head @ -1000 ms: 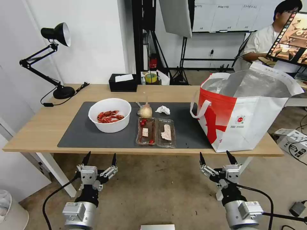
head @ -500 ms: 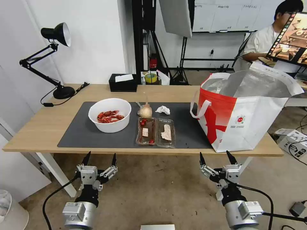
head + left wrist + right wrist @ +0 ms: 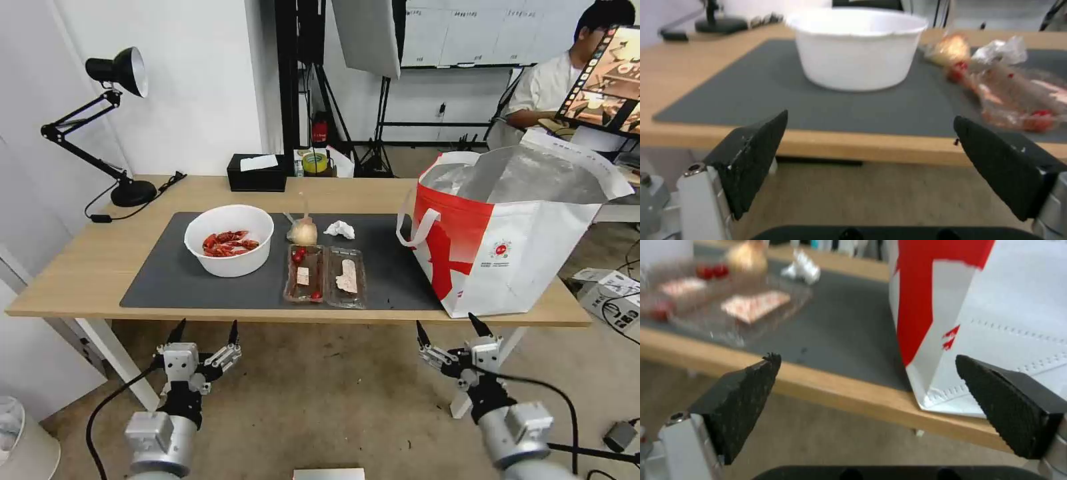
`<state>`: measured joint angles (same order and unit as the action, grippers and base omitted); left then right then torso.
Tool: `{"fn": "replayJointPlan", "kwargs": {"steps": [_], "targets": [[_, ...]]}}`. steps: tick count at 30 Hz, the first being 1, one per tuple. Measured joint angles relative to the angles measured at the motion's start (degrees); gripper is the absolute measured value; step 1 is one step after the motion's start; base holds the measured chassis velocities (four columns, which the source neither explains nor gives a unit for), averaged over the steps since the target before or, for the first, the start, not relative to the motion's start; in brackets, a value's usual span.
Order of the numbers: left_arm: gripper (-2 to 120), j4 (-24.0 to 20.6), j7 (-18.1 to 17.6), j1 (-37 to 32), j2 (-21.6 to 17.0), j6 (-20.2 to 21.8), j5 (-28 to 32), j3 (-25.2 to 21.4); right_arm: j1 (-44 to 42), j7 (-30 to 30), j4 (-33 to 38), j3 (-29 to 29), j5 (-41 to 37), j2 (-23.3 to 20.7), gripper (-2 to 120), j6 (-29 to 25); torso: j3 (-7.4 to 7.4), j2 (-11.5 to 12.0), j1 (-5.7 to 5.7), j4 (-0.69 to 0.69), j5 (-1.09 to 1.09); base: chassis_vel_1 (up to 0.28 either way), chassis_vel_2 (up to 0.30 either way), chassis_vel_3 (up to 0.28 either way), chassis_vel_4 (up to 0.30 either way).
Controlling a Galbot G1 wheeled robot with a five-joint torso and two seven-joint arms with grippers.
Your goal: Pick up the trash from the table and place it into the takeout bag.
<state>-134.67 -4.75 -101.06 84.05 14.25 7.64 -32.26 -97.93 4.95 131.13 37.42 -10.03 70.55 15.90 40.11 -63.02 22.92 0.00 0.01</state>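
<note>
On the table (image 3: 100, 260), a dark mat carries the trash: a white bowl (image 3: 229, 248) (image 3: 857, 46) of red crayfish shells, a clear hinged tray (image 3: 325, 275) (image 3: 724, 310) with food scraps, a crumpled tissue (image 3: 339, 229) (image 3: 802, 268) and a small knotted bag (image 3: 302, 232) (image 3: 949, 50). The red-and-white takeout bag (image 3: 513, 233) (image 3: 996, 306) stands open at the table's right end. My left gripper (image 3: 205, 330) (image 3: 869, 116) is open, below the front edge under the bowl. Also open, my right gripper (image 3: 445, 325) (image 3: 865, 356) hangs below the edge near the bag's corner.
A black desk lamp (image 3: 117, 120) stands at the table's back left with its cord on the wood. A black tissue box (image 3: 257, 172) and a yellow tape roll (image 3: 314, 162) sit at the back edge. White table legs (image 3: 123, 363) stand near my left arm.
Both grippers have sunk slightly near the table's front edge; the right wrist has turned a little. The trash and the bag have not moved.
</note>
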Motion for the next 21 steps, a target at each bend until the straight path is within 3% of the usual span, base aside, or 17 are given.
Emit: {"fn": "replayJointPlan", "kwargs": {"steps": [1,2,5,9,18,21], "targets": [[100,-0.5,-0.9,0.4,-0.4,2.7,1.4,-0.2,1.4,0.9,-1.0,0.4,-2.2,-2.2,100,1.2,0.00,0.0,0.00,0.00,-0.05,0.000,0.000,0.000,0.000],[100,-0.5,-0.9,0.4,-0.4,2.7,1.4,-0.2,1.4,0.9,-1.0,0.4,-2.2,-2.2,100,1.2,0.00,0.0,0.00,0.00,-0.05,0.000,0.000,0.000,0.000],[100,-1.6,-2.7,1.1,-1.1,7.9,4.3,-0.4,3.3,2.4,-2.7,-0.6,-6.2,-3.3,100,-0.4,0.00,0.0,0.01,-0.01,-0.01,0.000,0.000,0.000,0.000],[100,-2.5,-3.9,1.1,-1.2,10.3,7.3,-0.5,4.0,3.3,-3.7,-1.6,-9.6,-3.1,100,-3.2,0.00,0.0,0.01,0.00,-0.01,0.000,0.000,0.000,0.000],[100,-2.4,-4.0,0.8,-1.1,7.9,7.8,-0.5,4.9,2.7,-4.9,-3.6,-13.3,-2.1,100,-4.4,0.00,0.0,0.00,-0.01,-0.01,0.000,0.000,0.000,0.000],[100,-1.8,-3.9,0.8,-1.1,4.2,8.6,-0.6,6.5,-1.8,-4.7,-6.4,-25.5,-2.2,100,-4.4,0.00,0.0,0.01,-0.01,-0.01,0.000,0.000,0.000,0.000]]}}
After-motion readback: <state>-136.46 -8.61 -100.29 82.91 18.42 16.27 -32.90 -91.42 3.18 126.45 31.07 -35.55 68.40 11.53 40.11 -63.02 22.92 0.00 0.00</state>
